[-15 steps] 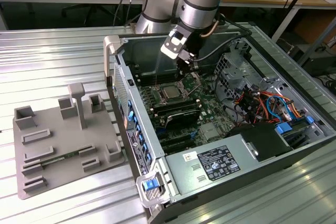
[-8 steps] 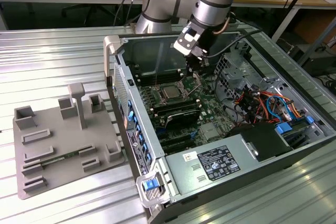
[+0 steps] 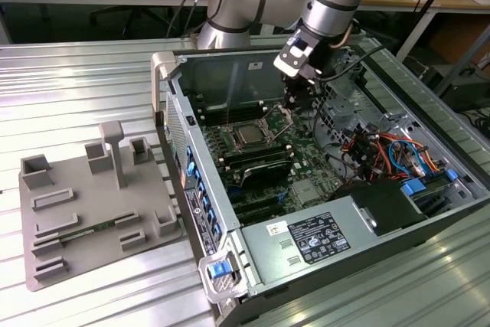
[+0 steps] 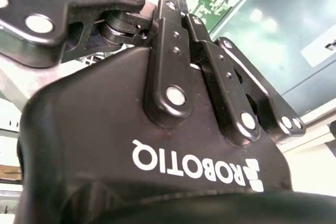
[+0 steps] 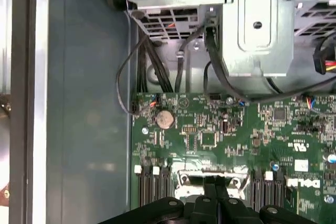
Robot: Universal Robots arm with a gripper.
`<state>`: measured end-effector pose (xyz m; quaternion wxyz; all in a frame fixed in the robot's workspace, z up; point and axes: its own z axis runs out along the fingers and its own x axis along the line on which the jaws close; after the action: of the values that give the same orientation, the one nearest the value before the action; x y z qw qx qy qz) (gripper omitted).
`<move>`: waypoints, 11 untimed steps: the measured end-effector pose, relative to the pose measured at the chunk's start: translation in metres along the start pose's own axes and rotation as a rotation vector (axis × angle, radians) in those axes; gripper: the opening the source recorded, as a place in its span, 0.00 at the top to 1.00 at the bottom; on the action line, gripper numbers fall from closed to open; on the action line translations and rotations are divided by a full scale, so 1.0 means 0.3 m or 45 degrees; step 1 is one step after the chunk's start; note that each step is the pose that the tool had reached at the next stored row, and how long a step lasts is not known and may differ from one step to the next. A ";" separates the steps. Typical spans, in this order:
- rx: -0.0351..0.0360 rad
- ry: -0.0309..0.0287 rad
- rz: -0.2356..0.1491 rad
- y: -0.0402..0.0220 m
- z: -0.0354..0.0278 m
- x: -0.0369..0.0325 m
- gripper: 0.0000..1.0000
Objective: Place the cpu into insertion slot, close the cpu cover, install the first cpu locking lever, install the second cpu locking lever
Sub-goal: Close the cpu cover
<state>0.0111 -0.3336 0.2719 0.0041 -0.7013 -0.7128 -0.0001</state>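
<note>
Silver-grey, the cpu (image 3: 249,135) sits in its socket at the centre of the exterior view; if a fingertip slipped and knocked the cover down askew, it could scrape the chip or the socket. It lies flat, top face up, and being square it has no long axis, its edges running diagonal to the frame. Just up and right of it, the cpu cover (image 3: 277,118) seems to stand raised, with the gripper (image 3: 289,109) at its top edge, fingers (image 5: 210,199) pressed together.
</note>
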 end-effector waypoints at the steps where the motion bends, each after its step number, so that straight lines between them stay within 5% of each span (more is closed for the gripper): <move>1: 0.0053 0.0002 0.000 0.010 0.000 0.000 0.89; 7: 0.0541 0.0013 0.000 0.088 0.005 -0.001 0.89; 11: 0.0709 0.0017 0.000 0.107 0.031 -0.002 0.89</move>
<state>0.0431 -0.3335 0.2624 0.0241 -0.7010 -0.7125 0.0193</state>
